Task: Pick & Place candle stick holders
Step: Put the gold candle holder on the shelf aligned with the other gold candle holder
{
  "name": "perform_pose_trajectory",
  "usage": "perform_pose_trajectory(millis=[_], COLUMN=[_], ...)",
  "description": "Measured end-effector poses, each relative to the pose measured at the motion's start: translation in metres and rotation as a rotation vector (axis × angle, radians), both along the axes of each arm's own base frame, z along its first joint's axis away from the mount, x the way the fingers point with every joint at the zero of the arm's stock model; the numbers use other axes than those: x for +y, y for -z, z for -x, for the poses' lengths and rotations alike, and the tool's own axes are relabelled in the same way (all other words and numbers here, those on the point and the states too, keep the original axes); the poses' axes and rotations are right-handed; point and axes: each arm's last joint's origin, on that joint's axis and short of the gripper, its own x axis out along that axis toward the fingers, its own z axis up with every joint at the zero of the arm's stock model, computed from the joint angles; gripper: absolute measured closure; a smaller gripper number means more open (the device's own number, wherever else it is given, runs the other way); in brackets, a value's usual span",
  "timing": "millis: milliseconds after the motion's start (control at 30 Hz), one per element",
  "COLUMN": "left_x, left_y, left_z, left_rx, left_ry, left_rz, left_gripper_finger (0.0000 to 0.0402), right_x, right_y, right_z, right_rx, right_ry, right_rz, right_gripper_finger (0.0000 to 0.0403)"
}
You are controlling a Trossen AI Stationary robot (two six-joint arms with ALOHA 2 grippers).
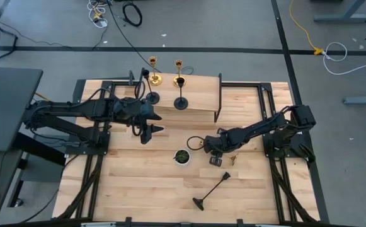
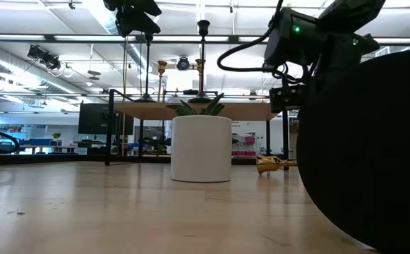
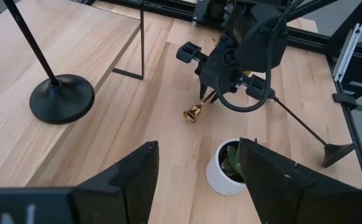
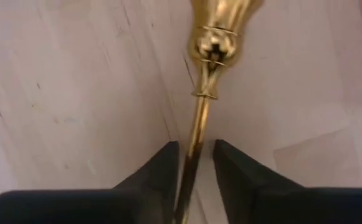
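Two gold candle stick holders (image 1: 152, 69) (image 1: 178, 66) and two black ones (image 1: 151, 98) (image 1: 181, 101) stand on their round bases on a raised wooden shelf (image 1: 201, 94) at the table's far side. A third gold holder (image 4: 209, 43) lies on the table; its cup end shows in the left wrist view (image 3: 193, 114). My right gripper (image 1: 215, 152) is low over it, its fingers (image 4: 162, 180) close on either side of the stem. A black holder (image 1: 211, 192) lies on its side near the front. My left gripper (image 1: 148, 131) hangs open and empty in front of the shelf. My right gripper's fingers stand on either side of the gold holder's stem (image 4: 190, 168), below its cup, pointing down and lying across it. A gap shows between the stem and one finger; whether the other finger touches it I cannot tell. The holder lies on the table.
A small white bowl with a green plant (image 1: 181, 156) stands between the two grippers at the table's middle. The lying black holder's base (image 2: 374, 141) fills the low view's right side. Black frame rails (image 1: 268, 101) run along the table's sides.
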Motion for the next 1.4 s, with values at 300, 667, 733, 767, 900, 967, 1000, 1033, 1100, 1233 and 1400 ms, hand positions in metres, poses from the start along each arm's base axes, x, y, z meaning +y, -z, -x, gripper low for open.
perform_pose_trajectory(millis=[300, 667, 733, 767, 900, 967, 1000, 1033, 1100, 1233, 1400], left_x=[0.0, 0.0, 0.0, 0.0, 0.0, 0.0, 0.0, 0.0, 0.0, 0.0, 0.0], left_y=[0.0, 0.0, 0.0, 0.0, 0.0, 0.0, 0.0, 0.0, 0.0, 0.0, 0.0], left_z=[0.0, 0.0, 0.0, 0.0, 0.0, 0.0, 0.0, 0.0, 0.0, 0.0, 0.0], left_rx=[0.0, 0.0, 0.0, 0.001, 0.001, 0.002, 0.001, 0.001, 0.002, 0.001, 0.002], left_ry=[0.001, -0.002, -0.002, -0.002, -0.002, -0.002, -0.002, -0.002, -0.002, -0.002, -0.002], left_rz=[-0.002, -0.003, -0.003, -0.003, -0.003, -0.003, -0.003, -0.003, -0.003, -0.003, -0.003], left_gripper_finger=[0.0179, 0.0179, 0.0179, 0.0179, 0.0179, 0.0179, 0.0179, 0.0179, 0.0179, 0.0179, 0.0179], right_x=[0.0, 0.001, 0.003, 0.004, 0.007, 0.01, 0.011, 0.011, 0.011, 0.008, -0.003], right_y=[0.0, -0.011, -0.023, -0.03, -0.063, -0.084, -0.094, -0.103, -0.123, -0.154, -0.177], right_z=[-0.001, 0.001, 0.003, 0.004, 0.009, 0.014, 0.017, 0.02, 0.026, 0.035, 0.035], right_rx=[-0.006, -0.042, -0.096, -0.128, -0.289, -0.398, -0.448, -0.501, -0.62, -0.818, -0.99], right_ry=[-0.004, 0.012, 0.009, 0.008, -0.011, -0.023, -0.028, -0.037, -0.047, -0.043, -0.037], right_rz=[-0.006, -0.047, -0.06, -0.065, -0.069, -0.068, -0.062, -0.05, -0.018, 0.092, 0.239], right_gripper_finger=[0.0391, 0.0398, 0.0398, 0.0398, 0.0398, 0.0398, 0.0398, 0.0398, 0.0398, 0.0398, 0.0398])
